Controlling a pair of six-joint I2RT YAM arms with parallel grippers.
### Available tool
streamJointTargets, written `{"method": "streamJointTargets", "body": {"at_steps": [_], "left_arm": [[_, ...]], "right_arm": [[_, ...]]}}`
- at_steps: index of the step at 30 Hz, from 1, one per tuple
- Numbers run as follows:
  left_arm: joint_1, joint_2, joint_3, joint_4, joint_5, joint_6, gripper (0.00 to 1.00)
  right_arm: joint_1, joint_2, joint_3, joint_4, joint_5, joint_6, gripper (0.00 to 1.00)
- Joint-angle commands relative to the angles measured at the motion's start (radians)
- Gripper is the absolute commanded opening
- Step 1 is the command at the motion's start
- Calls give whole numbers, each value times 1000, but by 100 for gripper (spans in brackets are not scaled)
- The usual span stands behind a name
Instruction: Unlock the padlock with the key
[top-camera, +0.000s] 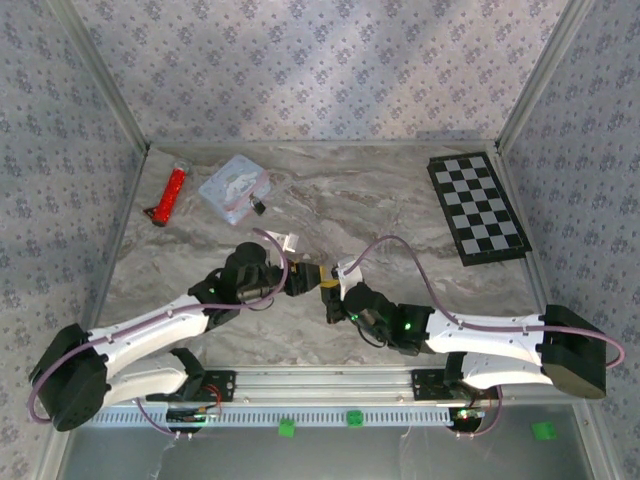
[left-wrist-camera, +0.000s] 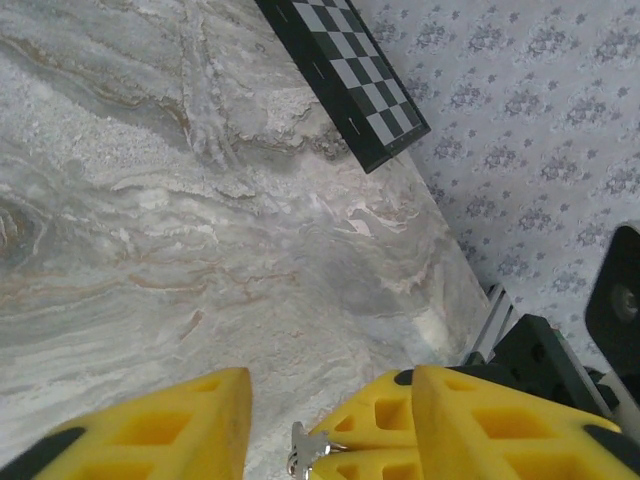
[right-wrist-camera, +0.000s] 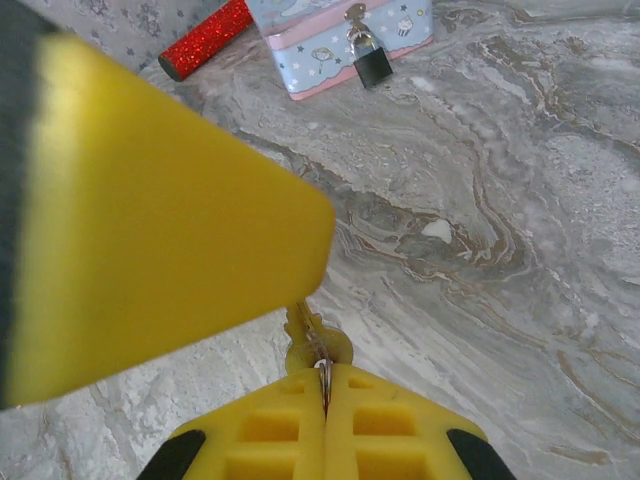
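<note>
The small metal key (right-wrist-camera: 310, 335) sticks out of my right gripper (right-wrist-camera: 323, 375), which is shut on its head and ring. My left gripper (left-wrist-camera: 330, 400) straddles the key (left-wrist-camera: 308, 445) and the right gripper's yellow tips; its jaws stand apart, with a gap beside the key. One of its fingers (right-wrist-camera: 150, 220) looms over the key in the right wrist view. Both grippers meet at mid-table: left gripper (top-camera: 303, 277), right gripper (top-camera: 328, 293). The tiny black padlock (right-wrist-camera: 372, 62) hangs on the pastel blue tin (right-wrist-camera: 300, 45) at the back left, also padlock (top-camera: 257, 207).
A red glittery stick (top-camera: 172, 193) lies left of the tin (top-camera: 233, 187). A checkerboard (top-camera: 478, 207) sits at the back right, near the enclosure wall. Patterned walls close in the marble table (top-camera: 380, 200) on three sides.
</note>
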Motion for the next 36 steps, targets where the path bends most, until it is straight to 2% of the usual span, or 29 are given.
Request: {"method": "streamJointTargets", "body": {"at_steps": [1, 14, 18, 25, 27, 31, 33, 36], "left_arm": [[-7, 8, 35, 11, 1, 13, 40], [-8, 28, 44, -12, -3, 9, 13], [-8, 46, 58, -22, -16, -4, 0], [-8, 59, 57, 9, -48, -34, 0], [-8, 44, 44, 22, -88, -52, 0], [-5, 17, 26, 44, -194, -99, 0], [2, 11, 23, 64, -232, -129, 0], [33, 12, 21, 78, -266, -267, 0]], "right_arm": [[0, -18, -9, 28, 18, -9, 0], [1, 1, 23, -14, 48, -12, 0], [-1, 4, 28, -24, 55, -11, 0], [-12, -9, 25, -34, 57, 15, 1], [-25, -28, 22, -48, 38, 44, 13], [-102, -101, -2, -47, -66, 149, 50], [-164, -144, -43, 13, -158, 211, 59], [-289, -185, -136, 215, -345, 292, 64]]}}
